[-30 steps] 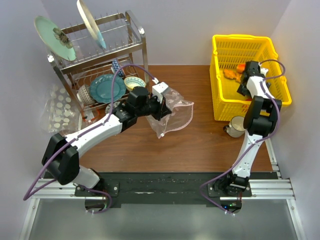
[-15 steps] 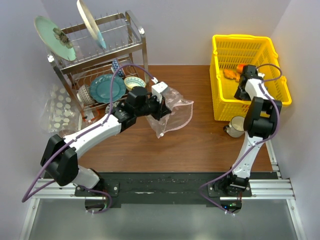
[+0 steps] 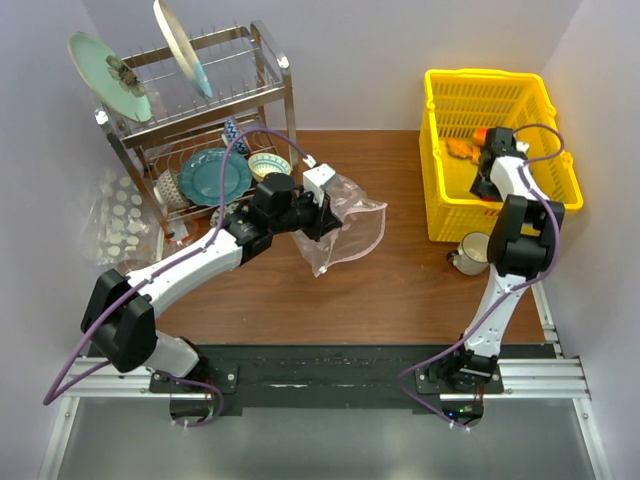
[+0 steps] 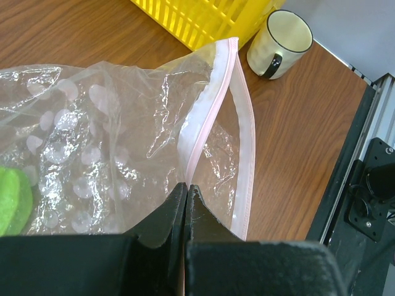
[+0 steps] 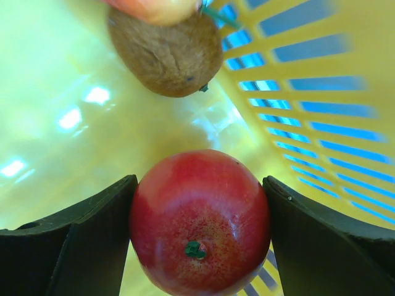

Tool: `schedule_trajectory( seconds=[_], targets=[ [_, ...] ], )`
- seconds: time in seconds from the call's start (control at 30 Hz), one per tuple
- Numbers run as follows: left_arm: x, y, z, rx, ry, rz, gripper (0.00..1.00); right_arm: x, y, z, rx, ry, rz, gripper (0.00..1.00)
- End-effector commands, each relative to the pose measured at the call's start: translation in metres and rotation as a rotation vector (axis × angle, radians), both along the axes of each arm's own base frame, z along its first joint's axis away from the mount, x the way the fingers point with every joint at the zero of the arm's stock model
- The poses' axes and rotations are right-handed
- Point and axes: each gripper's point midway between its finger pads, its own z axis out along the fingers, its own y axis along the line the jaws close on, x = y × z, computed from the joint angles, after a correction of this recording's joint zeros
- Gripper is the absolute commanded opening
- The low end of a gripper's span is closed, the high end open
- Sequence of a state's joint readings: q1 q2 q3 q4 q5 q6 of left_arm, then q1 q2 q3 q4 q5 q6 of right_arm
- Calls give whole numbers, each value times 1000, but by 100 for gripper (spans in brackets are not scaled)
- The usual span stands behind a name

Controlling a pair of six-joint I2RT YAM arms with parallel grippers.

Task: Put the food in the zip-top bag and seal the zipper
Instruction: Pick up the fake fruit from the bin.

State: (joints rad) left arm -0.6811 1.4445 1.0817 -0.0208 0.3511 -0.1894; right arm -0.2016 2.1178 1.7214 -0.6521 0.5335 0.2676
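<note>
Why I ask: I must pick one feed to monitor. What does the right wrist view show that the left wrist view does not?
Only the right wrist view: a red fruit between the right fingers, grip unclear, with a brown fruit beyond it. Only the left wrist view: the left fingers shut on the zip-top bag at its pink zipper, a mug, and the wooden table. Both: the yellow basket.

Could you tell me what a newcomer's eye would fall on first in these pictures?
The bright yellow basket at far right, where the right fingers sit either side of a red fruit. Next, left of centre, the left fingers pinch the clear bag's pink strip.
</note>
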Motion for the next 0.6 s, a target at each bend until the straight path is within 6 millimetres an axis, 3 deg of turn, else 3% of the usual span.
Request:
schedule_trajectory(
  seconds=[0.0,0.2,0.23,0.33,0.4,0.43,0.47,0.5,0.53,0.57],
  targets=[
    [0,0,33,-47,-85,-4,0,10,23,104,-49,-215,82,72],
    [-1,0,34,-48,-87,-3,0,4,52,160,-32,-349,187,73],
    [-1,0,35,-50,-87,-4,0,-1,58,176,-30,-382,211,73],
    [-1,-1,37,-53,-91,-4,0,-8,75,197,-25,-441,271,73],
    [0,0,37,-52,-92,-1,0,-21,87,232,-24,-535,316,73],
    [-1,-1,37,-52,-92,-3,0,-26,93,234,-13,-551,343,73],
    [-1,-1,37,-53,-90,-2,0,-36,110,259,31,-634,418,73],
    [-1,-1,36,-52,-89,-2,0,-39,121,272,51,-692,465,73],
    [-1,-1,37,-54,-87,-3,0,-43,134,270,101,-714,516,73],
    [-1,-1,38,-57,-87,-5,0,-57,157,292,161,-790,617,73]
  ],
)
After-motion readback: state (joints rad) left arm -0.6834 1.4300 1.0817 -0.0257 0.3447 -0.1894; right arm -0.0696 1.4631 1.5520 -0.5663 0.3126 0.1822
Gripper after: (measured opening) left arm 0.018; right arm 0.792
